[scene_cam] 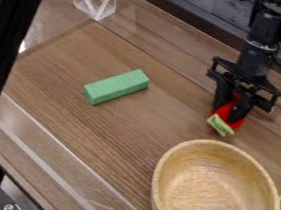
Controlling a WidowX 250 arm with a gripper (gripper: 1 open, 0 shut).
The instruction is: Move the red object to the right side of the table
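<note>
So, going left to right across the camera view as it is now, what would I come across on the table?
Clear plastic holder, green block, red toy at the black pincer. The wooden bowl overlaps the toy's span, so it is left out.

The gripper [235, 99] hides part of the strawberry [221, 125], its fingertips too small to tell, and the bottom edge crops the bowl [216, 196].
</note>
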